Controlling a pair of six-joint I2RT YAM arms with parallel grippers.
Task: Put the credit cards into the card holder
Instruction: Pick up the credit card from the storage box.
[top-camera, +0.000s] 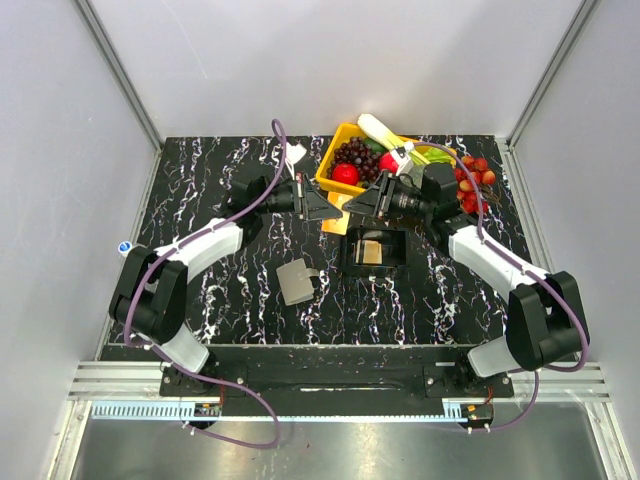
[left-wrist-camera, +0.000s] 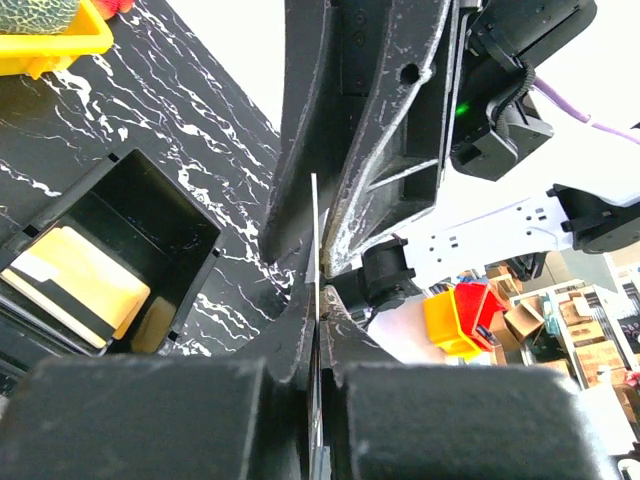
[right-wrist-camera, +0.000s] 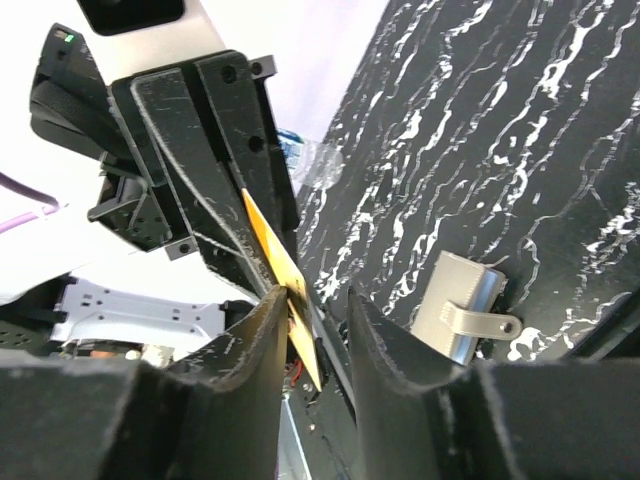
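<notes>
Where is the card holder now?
In the top view the card holder lies on the table, just left of the black tray, with neither arm touching it.

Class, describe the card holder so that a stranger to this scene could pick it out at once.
Start at the black marbled table and find the black tray at its middle. Just left of the tray, toward the near edge, lies the card holder: small, flat and grey, where the tray is black and deep.
</notes>
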